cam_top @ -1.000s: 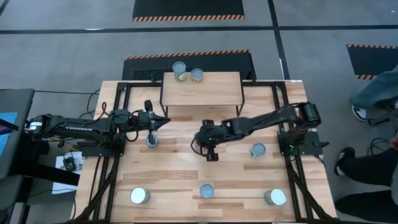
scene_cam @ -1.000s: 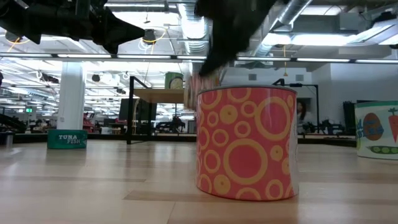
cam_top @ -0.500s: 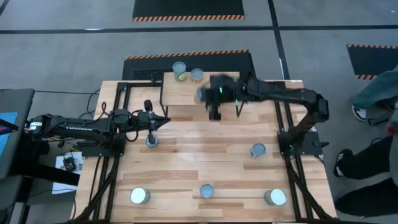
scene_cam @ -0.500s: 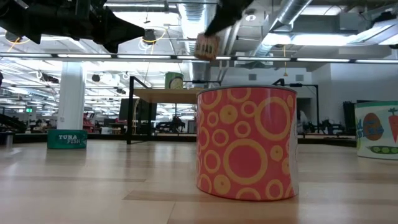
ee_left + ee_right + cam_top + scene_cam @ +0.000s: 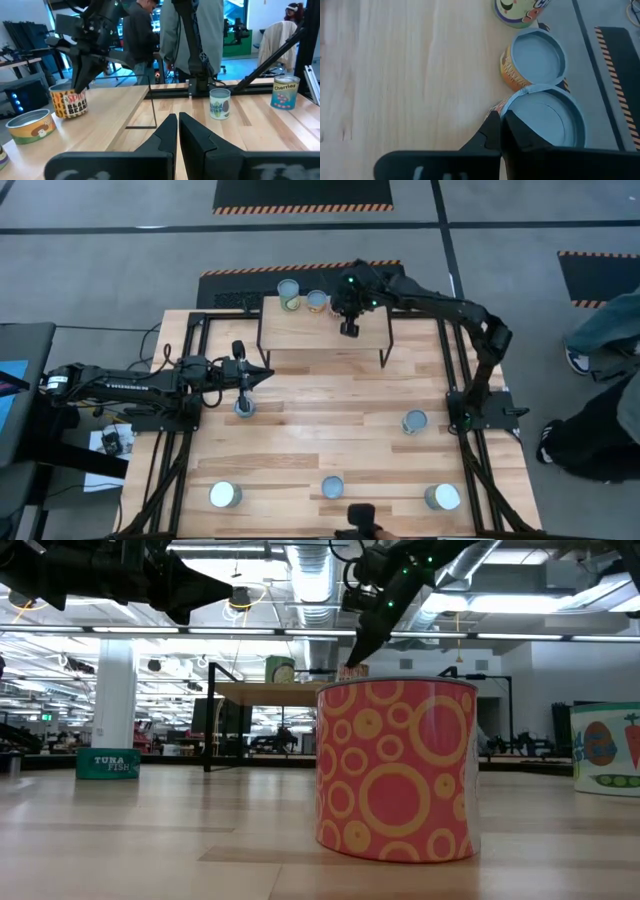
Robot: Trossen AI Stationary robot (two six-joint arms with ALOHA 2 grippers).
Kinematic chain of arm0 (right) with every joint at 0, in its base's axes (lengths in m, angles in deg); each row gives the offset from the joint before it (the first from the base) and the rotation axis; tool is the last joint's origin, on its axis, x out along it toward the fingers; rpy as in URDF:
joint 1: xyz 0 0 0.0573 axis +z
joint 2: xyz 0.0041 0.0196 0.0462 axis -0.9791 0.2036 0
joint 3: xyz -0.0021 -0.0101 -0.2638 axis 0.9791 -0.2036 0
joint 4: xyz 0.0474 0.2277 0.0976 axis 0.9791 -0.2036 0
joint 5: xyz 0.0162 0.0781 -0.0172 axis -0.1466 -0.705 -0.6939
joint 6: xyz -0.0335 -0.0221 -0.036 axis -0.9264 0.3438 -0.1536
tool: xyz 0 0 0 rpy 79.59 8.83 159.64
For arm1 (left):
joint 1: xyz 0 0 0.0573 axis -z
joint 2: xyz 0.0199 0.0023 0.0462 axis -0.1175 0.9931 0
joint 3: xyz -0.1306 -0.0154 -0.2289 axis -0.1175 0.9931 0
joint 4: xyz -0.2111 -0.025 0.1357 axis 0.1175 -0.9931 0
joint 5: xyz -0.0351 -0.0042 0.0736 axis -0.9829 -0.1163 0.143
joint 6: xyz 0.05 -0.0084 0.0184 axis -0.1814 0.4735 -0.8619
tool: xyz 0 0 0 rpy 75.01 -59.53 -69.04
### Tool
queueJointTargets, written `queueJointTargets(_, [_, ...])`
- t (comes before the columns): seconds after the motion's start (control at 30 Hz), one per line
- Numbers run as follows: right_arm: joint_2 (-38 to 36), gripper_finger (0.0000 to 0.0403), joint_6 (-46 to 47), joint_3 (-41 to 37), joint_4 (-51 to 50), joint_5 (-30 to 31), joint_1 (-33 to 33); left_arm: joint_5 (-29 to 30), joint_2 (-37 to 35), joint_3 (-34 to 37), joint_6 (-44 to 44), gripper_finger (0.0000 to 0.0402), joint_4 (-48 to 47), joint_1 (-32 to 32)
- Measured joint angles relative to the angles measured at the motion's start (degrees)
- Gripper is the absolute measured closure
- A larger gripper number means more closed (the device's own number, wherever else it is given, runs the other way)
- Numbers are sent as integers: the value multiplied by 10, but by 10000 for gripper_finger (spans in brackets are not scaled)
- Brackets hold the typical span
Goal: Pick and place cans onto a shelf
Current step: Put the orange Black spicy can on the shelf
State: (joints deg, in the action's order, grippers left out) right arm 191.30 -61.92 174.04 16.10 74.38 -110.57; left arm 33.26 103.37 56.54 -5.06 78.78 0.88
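Note:
My right gripper [image 5: 348, 326] is over the far part of the light-wood shelf [image 5: 300, 332], shut on a can with an orange-and-white label [image 5: 70, 103]. Its silver-blue top shows in the right wrist view [image 5: 547, 122]. Two more cans [image 5: 288, 293] [image 5: 317, 301] stand on the shelf's far edge, and the held can is close beside the nearer of them [image 5: 536, 54]. My left gripper [image 5: 252, 377] is shut and empty, held above the table near a small can [image 5: 244, 408]. My right gripper comes at the can from above, its fingers [image 5: 81, 80] pointing down at the edge of the can's top [image 5: 516, 99]. The fingers hide the exact place of contact. The can is upright, its bottom at the shelf board beside the neighbouring can.
Several cans stand on the tabletop: one at the right [image 5: 414, 421] and three along the near edge [image 5: 225, 495] [image 5: 332, 487] [image 5: 441, 497]. The middle one fills the low view [image 5: 395, 770]. People stand beyond the table's right side [image 5: 190, 35].
My right gripper has carried the can from over the table's middle up and toward the far edge. It has then come down with it onto the shelf beside the two cans there. The can stays upright in the shut fingers.

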Motion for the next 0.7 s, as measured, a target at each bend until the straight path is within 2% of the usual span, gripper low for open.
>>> queueJointTargets(0.33, [1, 383, -8, 0, 5, -11, -9, 0, 0, 0, 2, 393, 8, 0])
queueJointTargets(0.7, [8, 364, -8, 1, 13, 20, -12, 0, 0, 0, 3, 393, 6, 0])
